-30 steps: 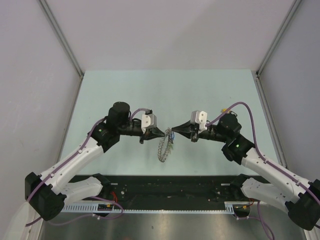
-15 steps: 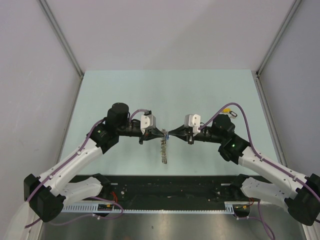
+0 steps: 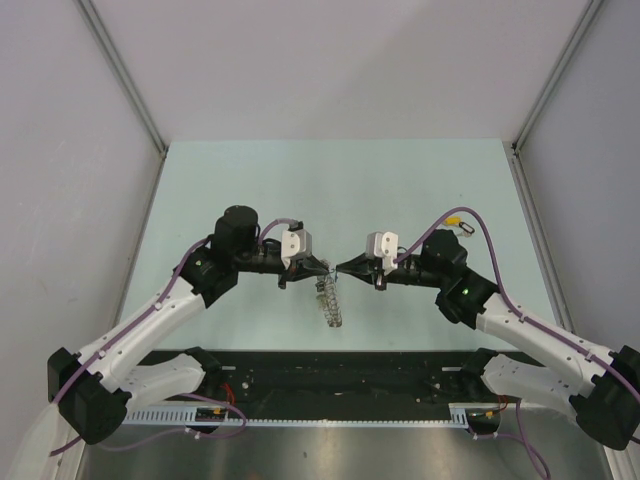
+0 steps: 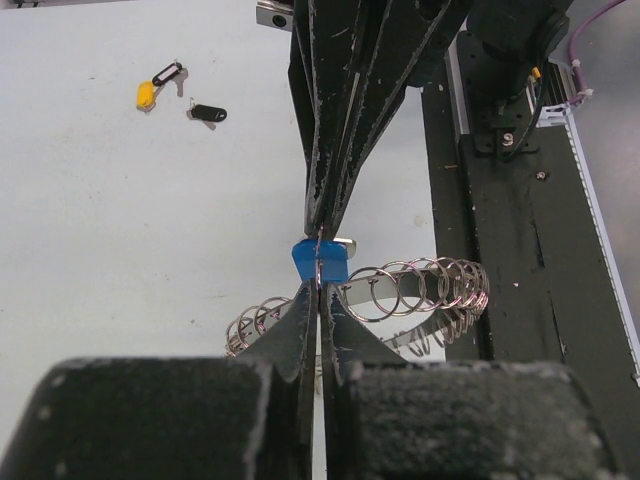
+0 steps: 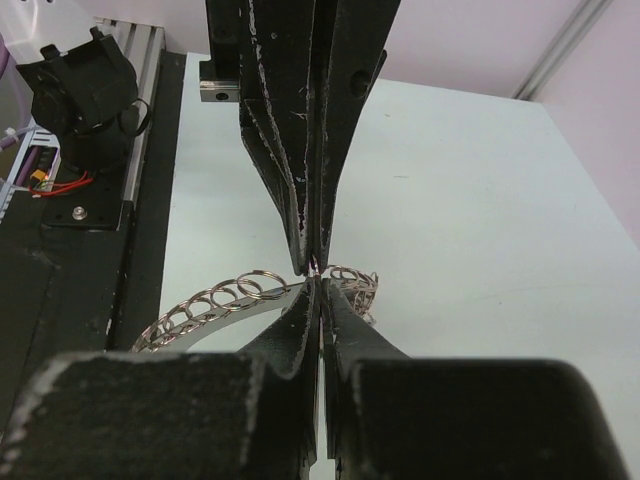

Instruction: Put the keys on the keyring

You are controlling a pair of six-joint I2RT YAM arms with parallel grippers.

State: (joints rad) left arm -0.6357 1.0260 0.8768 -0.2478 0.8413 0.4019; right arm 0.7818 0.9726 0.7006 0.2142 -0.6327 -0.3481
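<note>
Robotics laboratory test cell. A pale green worktop (image 3: 330,180) sits inside a bare enclosure of plain grey-white wall panels (image 3: 330,60), joined by aluminium struts (image 3: 125,75). Two white-and-black robot arms, the left arm (image 3: 160,315) and the right arm (image 3: 530,330), are bolted side by side to a black mounting rail (image 3: 340,385) at the near edge. Purple cables (image 3: 490,225) run along the arms, a slotted cable duct (image 3: 170,413) lines the front, and exposed red wiring (image 5: 60,180) shows beside the rail. No household or office furnishings appear.
</note>
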